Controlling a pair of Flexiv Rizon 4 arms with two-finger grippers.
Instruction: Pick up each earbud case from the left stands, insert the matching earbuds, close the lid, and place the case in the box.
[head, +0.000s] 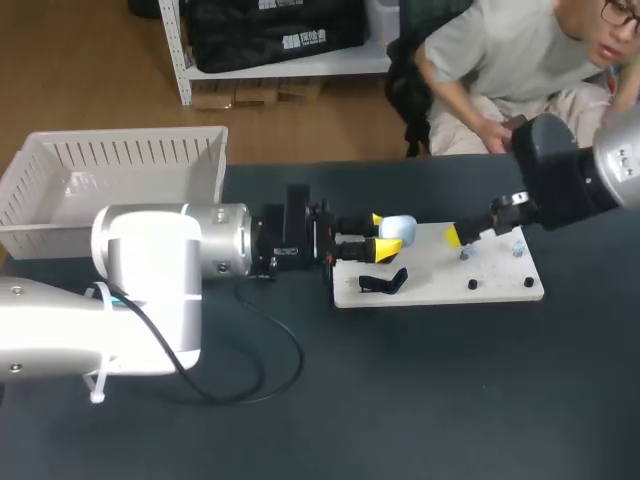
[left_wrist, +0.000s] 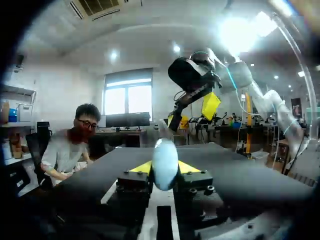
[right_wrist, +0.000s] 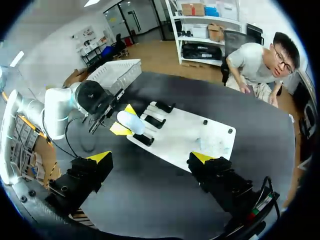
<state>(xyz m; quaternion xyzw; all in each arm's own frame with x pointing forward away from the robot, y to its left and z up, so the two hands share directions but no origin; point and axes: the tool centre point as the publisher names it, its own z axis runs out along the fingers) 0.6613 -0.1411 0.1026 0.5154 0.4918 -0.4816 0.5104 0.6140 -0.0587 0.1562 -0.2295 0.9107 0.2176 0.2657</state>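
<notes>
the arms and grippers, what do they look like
The left arm and right arm are rounded tubes, white and silver-grey, the right with a dark grey joint. The left gripper and right gripper are black, boxy and yellow-tipped. A thin black cable trails from the left arm.

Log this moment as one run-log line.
left gripper: shut on earbud case, above left end of board | right gripper: open, over board's right side | box: no case visible inside

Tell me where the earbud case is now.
In the head view, the earbud case is held in the left gripper, above the white board's left end.
</notes>
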